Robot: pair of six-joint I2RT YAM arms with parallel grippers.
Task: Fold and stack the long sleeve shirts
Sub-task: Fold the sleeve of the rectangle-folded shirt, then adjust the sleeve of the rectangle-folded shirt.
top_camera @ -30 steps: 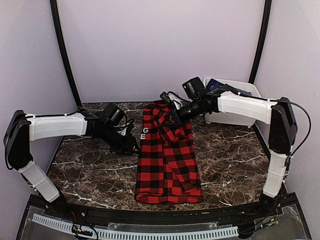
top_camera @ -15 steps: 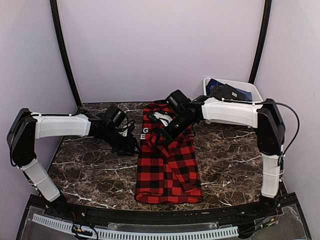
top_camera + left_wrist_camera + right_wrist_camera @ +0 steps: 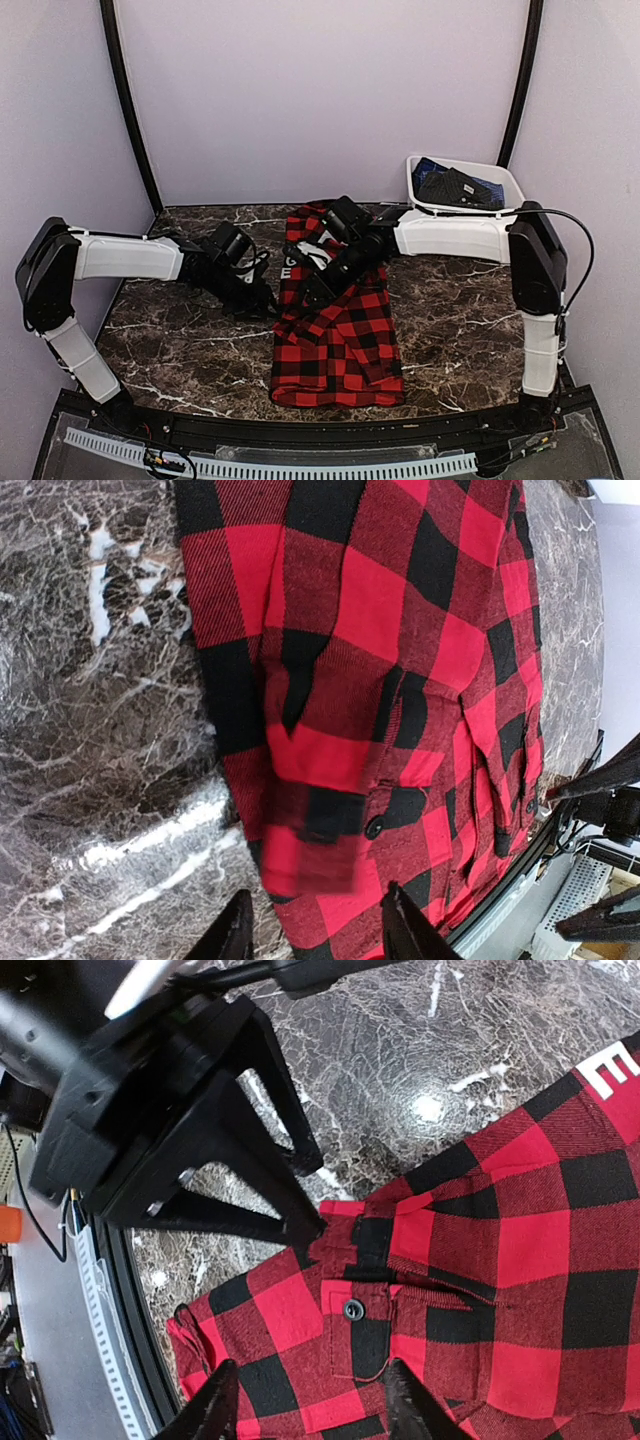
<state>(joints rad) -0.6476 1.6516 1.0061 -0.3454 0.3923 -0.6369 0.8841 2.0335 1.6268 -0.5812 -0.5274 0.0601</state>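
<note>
Both partly open, nothing grabbed: the right gripper (image 3: 310, 1365) hangs over a buttoned cuff (image 3: 360, 1260), and the left gripper (image 3: 318, 892) has its tips right at that cuff's edge, both arms stretched low toward the middle. The red-and-black check shirt (image 3: 335, 330) lies lengthwise mid-bench (image 3: 170, 340). White letters (image 3: 288, 266) sit near its left edge and look like G and E.

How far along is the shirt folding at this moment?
Done: the flannel shirt lies narrowed into a long strip. In hand: left gripper and right gripper, both open, hover at its sleeve cuff. Left: crosswise folds and stacking; nothing stacked yet.
</note>
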